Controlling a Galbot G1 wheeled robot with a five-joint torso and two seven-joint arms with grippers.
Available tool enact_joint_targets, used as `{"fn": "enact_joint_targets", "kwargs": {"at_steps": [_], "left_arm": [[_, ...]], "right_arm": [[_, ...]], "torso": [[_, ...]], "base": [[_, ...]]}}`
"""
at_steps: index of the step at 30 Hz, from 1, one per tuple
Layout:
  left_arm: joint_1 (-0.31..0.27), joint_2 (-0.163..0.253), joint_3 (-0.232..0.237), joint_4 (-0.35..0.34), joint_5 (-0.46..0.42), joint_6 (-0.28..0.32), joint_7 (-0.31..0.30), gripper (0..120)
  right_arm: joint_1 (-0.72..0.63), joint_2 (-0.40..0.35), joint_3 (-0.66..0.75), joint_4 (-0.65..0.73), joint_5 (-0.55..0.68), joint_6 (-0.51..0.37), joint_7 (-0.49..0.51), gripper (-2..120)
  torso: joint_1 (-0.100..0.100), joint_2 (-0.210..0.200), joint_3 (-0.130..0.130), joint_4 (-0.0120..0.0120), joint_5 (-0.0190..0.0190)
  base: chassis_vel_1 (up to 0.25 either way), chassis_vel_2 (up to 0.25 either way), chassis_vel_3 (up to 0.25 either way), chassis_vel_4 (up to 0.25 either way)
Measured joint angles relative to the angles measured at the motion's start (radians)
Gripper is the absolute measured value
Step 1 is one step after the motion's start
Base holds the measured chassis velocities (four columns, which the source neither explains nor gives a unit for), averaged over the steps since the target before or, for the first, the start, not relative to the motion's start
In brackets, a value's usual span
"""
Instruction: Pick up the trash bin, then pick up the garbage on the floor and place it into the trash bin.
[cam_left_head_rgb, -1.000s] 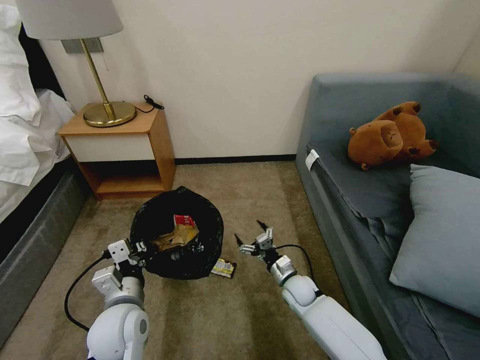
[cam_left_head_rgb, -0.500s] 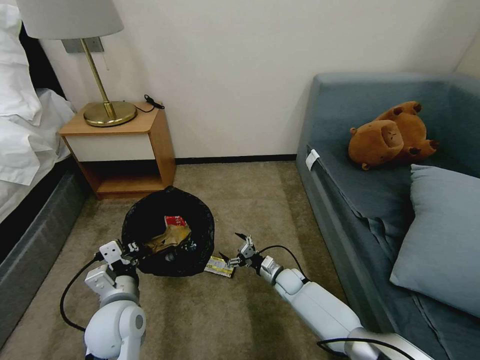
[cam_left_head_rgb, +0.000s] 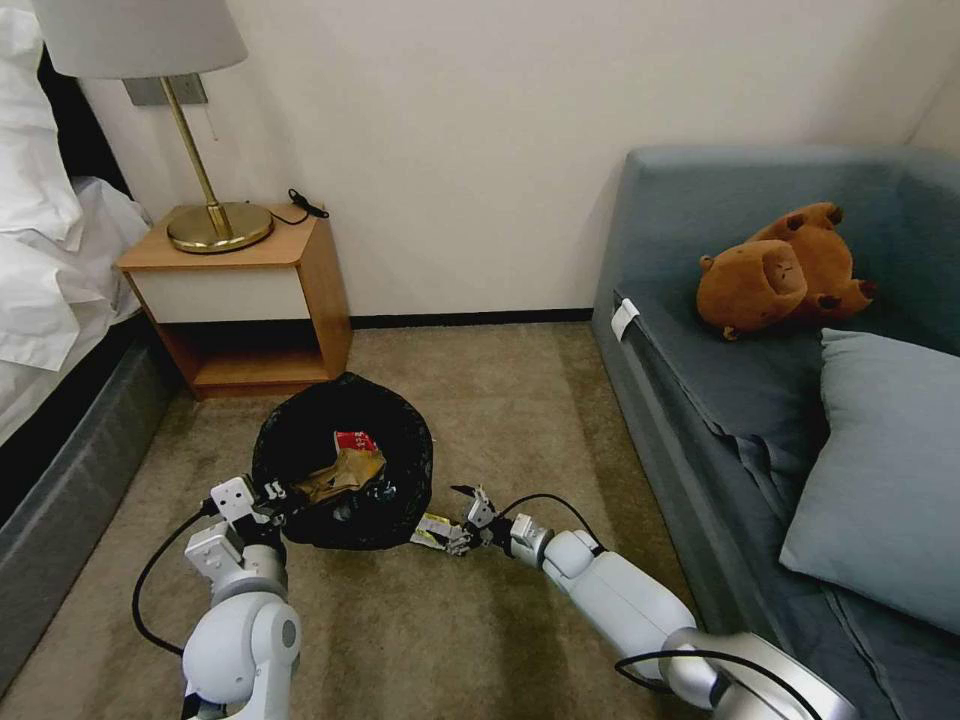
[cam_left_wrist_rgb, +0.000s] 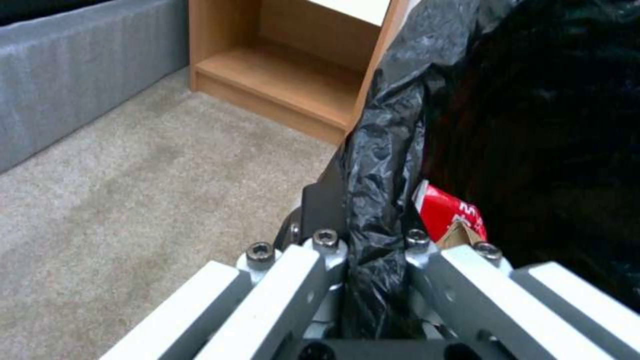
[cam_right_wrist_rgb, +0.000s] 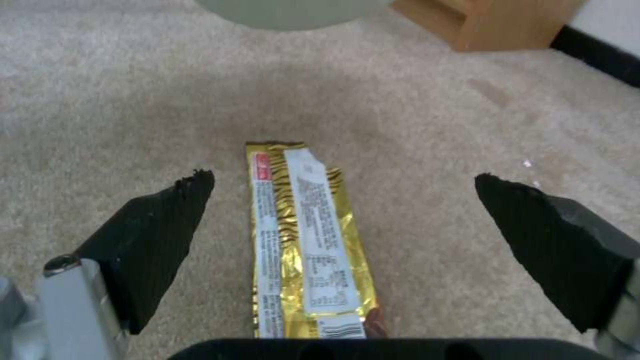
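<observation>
- While the left end effector (cam_left_head_rgb: 272, 497) stays out of the picking, its jaws are clamped on the black bag at the rim of the trash bin (cam_left_head_rgb: 345, 462), which hangs just above the carpet (cam_left_head_rgb: 480, 400) before the nightstand (cam_left_head_rgb: 245, 290).
- Inside the bin lie a red-white wrapper (cam_left_head_rgb: 355, 441) and a crumpled brown paper bag (cam_left_head_rgb: 340, 472), so that part looks done.
- Beside the bin, one gold wrapper (cam_right_wrist_rgb: 303, 240) lies flat on the carpet.
- Over it, the right end effector (cam_right_wrist_rgb: 343, 220) hovers low, spread wide, one finger on each side, gripping nothing.
</observation>
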Motion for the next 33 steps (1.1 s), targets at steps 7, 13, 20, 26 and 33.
{"fn": "enact_joint_targets", "kwargs": {"at_steps": [7,13,20,26,33], "left_arm": [[0.003,0.000,0.008,0.001,0.012,-0.005,0.004,1],[0.007,0.001,0.008,0.001,0.016,-0.012,0.008,1],[0.016,0.001,0.018,0.003,0.031,-0.019,0.013,1],[0.012,0.001,0.019,0.003,0.035,-0.019,0.013,1],[0.011,0.001,0.020,0.005,0.036,-0.019,0.011,1]], "right_arm": [[0.036,0.091,0.026,-0.146,-0.040,0.000,0.001,100],[0.061,0.138,0.104,-0.230,-0.127,-0.027,0.012,100],[0.090,0.140,0.181,-0.281,-0.198,-0.119,0.027,100],[0.079,0.139,0.184,-0.267,-0.194,-0.121,0.012,100],[0.055,0.138,0.176,-0.259,-0.201,-0.109,0.008,100]], "torso": [[0.000,0.000,0.000,0.0001,0.0001],[0.000,0.000,0.000,0.0003,0.0003],[0.000,0.000,0.000,0.0000,0.0000],[0.000,0.000,0.000,0.0000,0.0002],[0.000,0.000,0.000,0.0000,0.0002]], "base": [[0.000,0.000,0.000,0.000],[0.000,0.000,0.000,0.000],[0.000,0.000,0.000,0.000],[0.000,0.000,0.000,0.000],[0.000,0.000,0.000,0.000]]}}
